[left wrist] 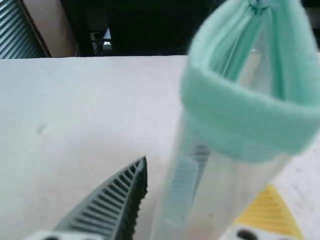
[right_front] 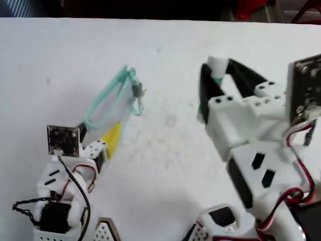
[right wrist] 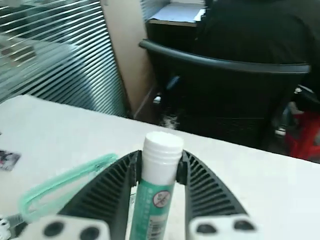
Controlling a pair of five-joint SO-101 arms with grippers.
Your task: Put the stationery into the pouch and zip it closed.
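A clear pouch (right_front: pixel 114 103) with mint-green trim stands tilted on the white table (right_front: pixel 165 150), its mouth gaping toward the far side and a zip pull (right_front: pixel 137 91) hanging at its far end. My left gripper (right_front: pixel 98 129) is shut on the pouch's near end. In the left wrist view the pouch (left wrist: pixel 240 125) rises between the black finger (left wrist: pixel 117 202) and the yellow finger (left wrist: pixel 267 210) of the left gripper (left wrist: pixel 205 177). My right gripper (right_front: pixel 218 66) hovers to the right of the pouch, shut on a green glue stick (right wrist: pixel 159 175) with a white cap (right_front: pixel 216 64). Beside the right gripper (right wrist: pixel 160 156) shows the pouch's trim (right wrist: pixel 60 186).
Bare tabletop lies between the two arms and beyond the pouch up to the table's far edge (right_front: pixel 160 19). A black chair (right wrist: pixel 225 100) and window blinds (right wrist: pixel 50 55) stand past that edge. The right arm's white body (right_front: pixel 261 150) takes up the near right.
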